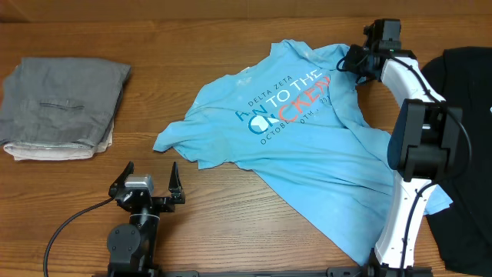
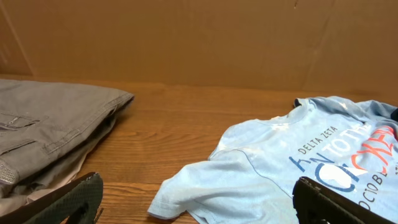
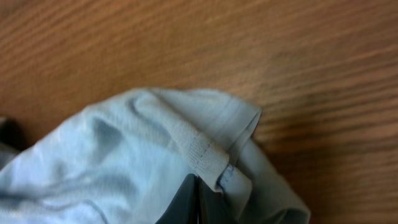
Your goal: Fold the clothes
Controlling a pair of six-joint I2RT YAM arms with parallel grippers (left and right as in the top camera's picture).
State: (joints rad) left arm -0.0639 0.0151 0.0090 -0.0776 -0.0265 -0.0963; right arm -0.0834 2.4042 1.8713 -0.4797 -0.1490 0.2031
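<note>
- Right end effector point(image 1: 355, 61): what is it doing?
- I have it pinched together on a hemmed edge of the light blue T-shirt point(image 1: 307, 138), at the shirt's far corner. The wrist view shows fabric bunched above the closed jaws. I cannot tell whether that edge is a sleeve or the bottom hem.
- And the left end effector point(image 1: 151, 171)?
- Its fingers are spread wide and hold nothing. It sits near my edge of the desk point(image 1: 231, 231), just short of the shirt's near sleeve.
- Where does the shirt lie?
- It lies crumpled and slanted across the middle of the desk, print up, with its right part running under the right arm.
- Which step is this?
- I judge it to be the early spreading, before any fold. Next I would draw the pinched edge outward to flatten the wrinkles and bring the left end effector to the near sleeve.
- Is anything in the way?
- A folded grey garment point(image 1: 65, 108) lies well apart at the left. A black garment point(image 1: 469, 115) lies close beside the shirt's right edge, so pulling that way could drag cloth onto it. The right arm also stands over the shirt's lower part.
</note>
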